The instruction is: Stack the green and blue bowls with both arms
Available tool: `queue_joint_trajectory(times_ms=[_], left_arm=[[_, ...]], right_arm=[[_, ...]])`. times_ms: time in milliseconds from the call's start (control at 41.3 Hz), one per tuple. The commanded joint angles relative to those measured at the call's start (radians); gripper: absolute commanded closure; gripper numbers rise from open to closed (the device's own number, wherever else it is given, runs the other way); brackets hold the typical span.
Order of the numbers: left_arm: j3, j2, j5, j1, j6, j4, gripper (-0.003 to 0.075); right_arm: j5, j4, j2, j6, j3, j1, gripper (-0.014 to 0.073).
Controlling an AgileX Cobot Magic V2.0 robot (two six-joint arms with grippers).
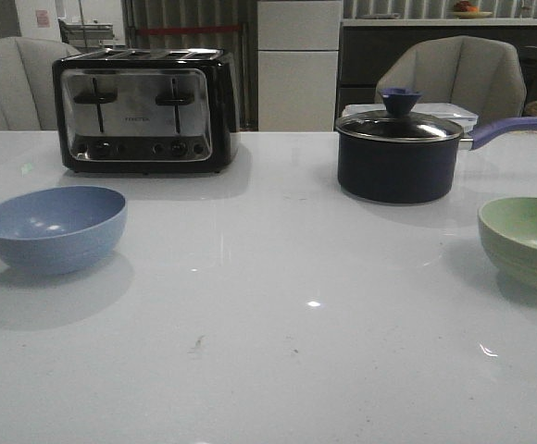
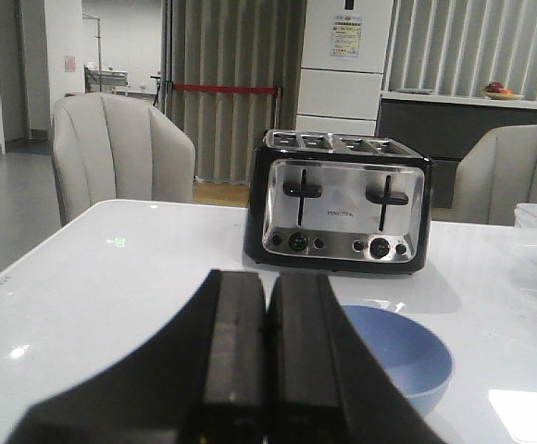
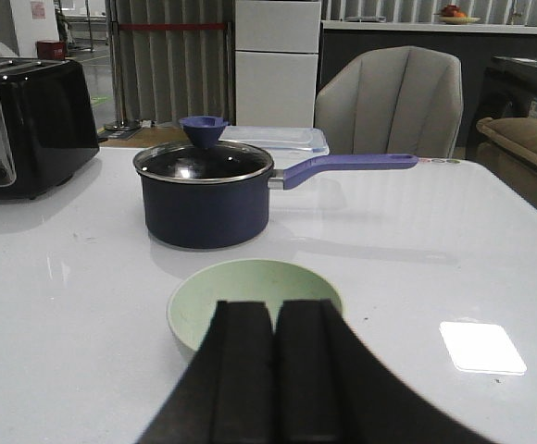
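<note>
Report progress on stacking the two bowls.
Nothing is stacked yet. The blue bowl and green bowl sit apart at opposite sides of the table. The left hand and right hand are each shut and empty in front of their bowl. Gripping, lifting and nesting all remain.

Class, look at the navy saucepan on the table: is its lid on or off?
On. The glass lid sits flat on the saucepan rim, its blue knob upright.

You see a glossy white table throwing glints. Blue bowl and green bowl: matt, smooth. Toaster: glossy black shell, mirror-bright metal face. Saucepan: dark matt body, shiny glass lid with metal rim. Gripper fingers: matt black.
</note>
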Motion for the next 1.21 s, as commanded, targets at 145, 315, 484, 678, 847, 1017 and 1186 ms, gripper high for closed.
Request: queue_joint_trajectory(times_ms=[145, 315, 484, 678, 847, 1017, 1186], left_arm=[[0.003, -0.019, -0.091, -0.007, -0.004, -0.003, 0.0627], [0.003, -0.019, -0.091, -0.007, -0.004, -0.003, 0.0627], [0.003, -0.019, -0.091, -0.007, -0.004, -0.003, 0.0627], [0.003, -0.019, -0.131, -0.007, -0.002, 0.005, 0.0627], [-0.076, -0.019, -0.102, -0.007, -0.002, 0.046, 0.0627], [-0.255, 0.025, -0.022, -0.007, -0.002, 0.046, 0.0627], [-0.483, 0.165, 0.152, -0.007, -0.002, 0.060, 0.0627]], right_arm=[[-0.092, 0.003, -0.018, 0.000, -0.008, -0.004, 0.0541], [-0.092, 0.003, -0.018, 0.000, -0.008, -0.004, 0.0541], [-0.094, 0.003, -0.018, 0.000, -0.008, -0.004, 0.0541], [-0.171, 0.003, -0.018, 0.000, -0.015, -0.004, 0.0541], [-0.093, 0.005, -0.017, 0.000, -0.146, -0.004, 0.0541], [0.082, -0.012, 0.062, 0.000, -0.354, -0.004, 0.0541], [0.240, -0.027, 0.232, 0.000, -0.555, -0.004, 0.0541]])
